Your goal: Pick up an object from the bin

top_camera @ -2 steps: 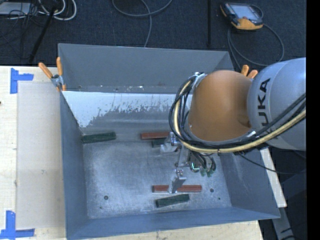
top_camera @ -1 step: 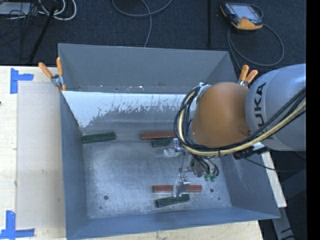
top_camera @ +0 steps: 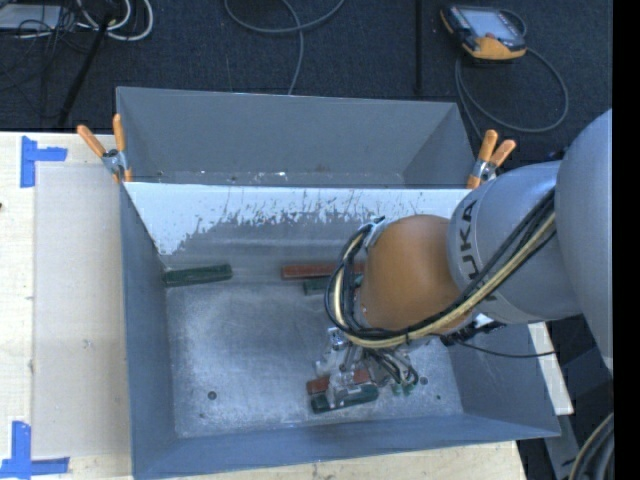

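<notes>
I see the grey bin [top_camera: 230, 368], its floor scuffed pale, with dark carpet [top_camera: 380, 58] and cables [top_camera: 290, 13] beyond. My gripper [top_camera: 345, 373] sits low near the front wall, over a small dark green bar [top_camera: 345, 398] lying roughly left-to-right. I can't tell whether the gripper is spread or pressed together.

Grey metal bin [top_camera: 146, 348]: sloped walls, flat floor with pale, speckled wear. On the floor:
- one dark green bar [top_camera: 197, 275], flat at the back left, along the foot of the far wall;
- one reddish-brown bar [top_camera: 305, 271], back centre, well apart from the green one;
- one small cluster of bits [top_camera: 340, 397], green and red among them, front right;
- one dark speck [top_camera: 212, 396], front left.
</notes>
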You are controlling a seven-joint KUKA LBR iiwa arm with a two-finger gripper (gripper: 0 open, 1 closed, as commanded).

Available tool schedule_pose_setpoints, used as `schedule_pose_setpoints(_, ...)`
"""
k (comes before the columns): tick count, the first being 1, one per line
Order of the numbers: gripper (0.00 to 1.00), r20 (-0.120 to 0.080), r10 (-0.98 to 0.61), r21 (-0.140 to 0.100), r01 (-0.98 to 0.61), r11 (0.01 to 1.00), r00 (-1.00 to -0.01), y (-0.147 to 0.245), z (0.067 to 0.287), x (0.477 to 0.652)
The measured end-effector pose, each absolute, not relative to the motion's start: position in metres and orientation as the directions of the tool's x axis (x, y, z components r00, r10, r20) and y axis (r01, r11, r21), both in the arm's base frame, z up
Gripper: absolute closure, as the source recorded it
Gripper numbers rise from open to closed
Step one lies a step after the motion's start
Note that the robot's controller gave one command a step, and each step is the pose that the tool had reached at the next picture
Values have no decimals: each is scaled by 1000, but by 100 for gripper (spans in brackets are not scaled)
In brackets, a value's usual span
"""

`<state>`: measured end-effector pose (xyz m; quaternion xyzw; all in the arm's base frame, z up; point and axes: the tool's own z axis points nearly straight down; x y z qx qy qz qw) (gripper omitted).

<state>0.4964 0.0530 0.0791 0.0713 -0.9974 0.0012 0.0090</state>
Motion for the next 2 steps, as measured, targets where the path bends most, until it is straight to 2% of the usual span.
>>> schedule_pose_setpoints(1,100,18,-142,-1,-142,990,-990,53,79,496)
schedule_pose_setpoints(2,100,0,-169,0,-169,986,-986,43,211,495)
